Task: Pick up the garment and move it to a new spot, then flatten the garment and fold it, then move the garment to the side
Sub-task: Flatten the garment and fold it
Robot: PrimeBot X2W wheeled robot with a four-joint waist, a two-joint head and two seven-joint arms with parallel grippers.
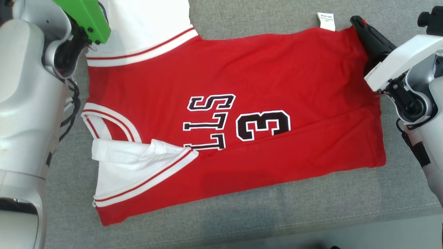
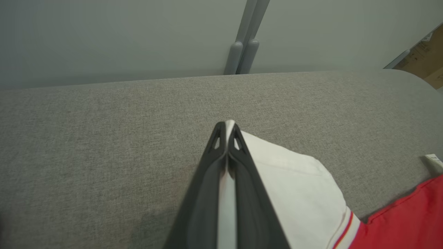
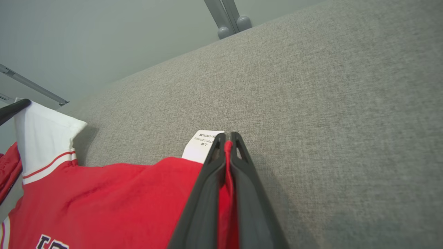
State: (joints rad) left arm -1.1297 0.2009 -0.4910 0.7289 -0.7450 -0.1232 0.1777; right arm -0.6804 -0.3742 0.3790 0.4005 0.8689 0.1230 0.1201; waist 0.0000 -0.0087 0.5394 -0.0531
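Observation:
The garment (image 1: 242,86) is a red jersey with white sleeves and black lettering, lying spread on a grey cushion. In the left wrist view, my left gripper (image 2: 226,126) is shut on the edge of the far white sleeve (image 2: 294,186). My right gripper (image 1: 358,20) is shut on the jersey's far red hem corner, right beside the white care label (image 1: 326,21). The right wrist view shows red cloth (image 3: 121,200) pinched between the right gripper's (image 3: 227,136) dark fingers, with the label (image 3: 202,145) just to their left. The near sleeve (image 1: 138,166) lies folded and wrinkled on the body.
The grey cushion (image 1: 242,221) extends around the jersey, and its front seam runs along the bottom right. My pale left forearm (image 1: 27,103) stands at the left edge. Behind the cushion are a plain wall, a grey post (image 2: 242,52) and a cardboard box (image 2: 425,58).

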